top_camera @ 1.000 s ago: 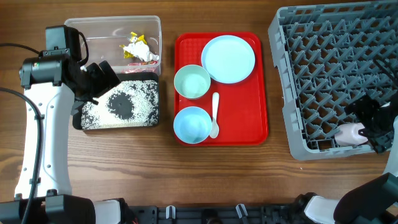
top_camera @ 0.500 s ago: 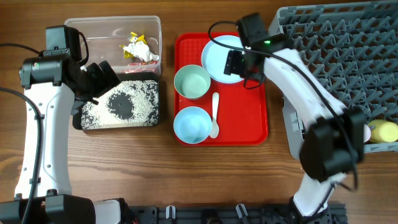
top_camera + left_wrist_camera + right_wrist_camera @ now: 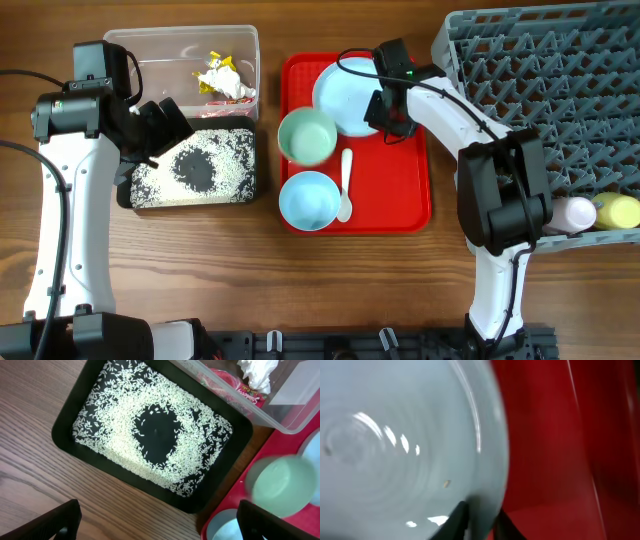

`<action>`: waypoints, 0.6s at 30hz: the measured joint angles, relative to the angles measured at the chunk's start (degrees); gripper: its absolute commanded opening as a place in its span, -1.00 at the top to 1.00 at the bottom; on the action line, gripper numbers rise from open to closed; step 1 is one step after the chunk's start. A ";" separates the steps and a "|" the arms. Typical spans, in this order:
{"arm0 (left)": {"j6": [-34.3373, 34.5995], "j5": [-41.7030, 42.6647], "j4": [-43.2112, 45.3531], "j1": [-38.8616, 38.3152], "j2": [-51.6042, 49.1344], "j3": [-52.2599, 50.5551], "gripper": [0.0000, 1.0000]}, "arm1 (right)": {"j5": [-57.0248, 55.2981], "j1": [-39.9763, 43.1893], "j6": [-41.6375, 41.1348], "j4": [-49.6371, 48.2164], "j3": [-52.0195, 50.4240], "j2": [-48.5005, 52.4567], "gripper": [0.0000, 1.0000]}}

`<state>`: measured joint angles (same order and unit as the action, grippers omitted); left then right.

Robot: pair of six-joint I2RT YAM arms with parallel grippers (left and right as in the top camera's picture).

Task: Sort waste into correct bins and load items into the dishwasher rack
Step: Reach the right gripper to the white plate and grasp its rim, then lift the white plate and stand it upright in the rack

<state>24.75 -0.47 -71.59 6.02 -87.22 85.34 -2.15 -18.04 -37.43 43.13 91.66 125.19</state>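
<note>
Light blue plate (image 3: 345, 95): round, glossy, plain, at far end of red tray (image 3: 400, 200). Right tool (image 3: 385, 105) clamped on plate's rim, fingers astride it. Left tool (image 3: 160, 525) spread wide, left of red tray, above black bin (image 3: 70, 435) of rice (image 3: 115, 410). Red wrapper (image 3: 235, 392) print unreadable. Since half-second ago: plate slid left; pale green bowl (image 3: 307, 135) shoved onto red tray's left edge, blurred.

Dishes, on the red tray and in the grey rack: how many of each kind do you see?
Plate: 1
Bowls: 2, a green bowl and a blue bowl
Spoon: 1
Cups: 2, a white cup and a yellow cup, both in the rack
Total: 6
</note>
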 measured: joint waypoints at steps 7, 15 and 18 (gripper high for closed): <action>0.00 0.00 0.00 0.00 0.00 0.00 -1.00 | 1.01 4.15 2.05 2.14 0.37 -1.33 0.91; 0.00 0.00 -0.02 0.00 0.00 0.00 -1.00 | -7.56 8.00 15.89 0.42 2.03 -20.90 0.91; 0.00 0.00 -0.02 0.00 0.00 0.00 -1.00 | -19.23 8.31 22.95 -4.90 3.48 -32.22 0.91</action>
<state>24.75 -0.47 -71.61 6.02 -87.22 85.34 -21.39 -9.74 -14.48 38.24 95.13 92.97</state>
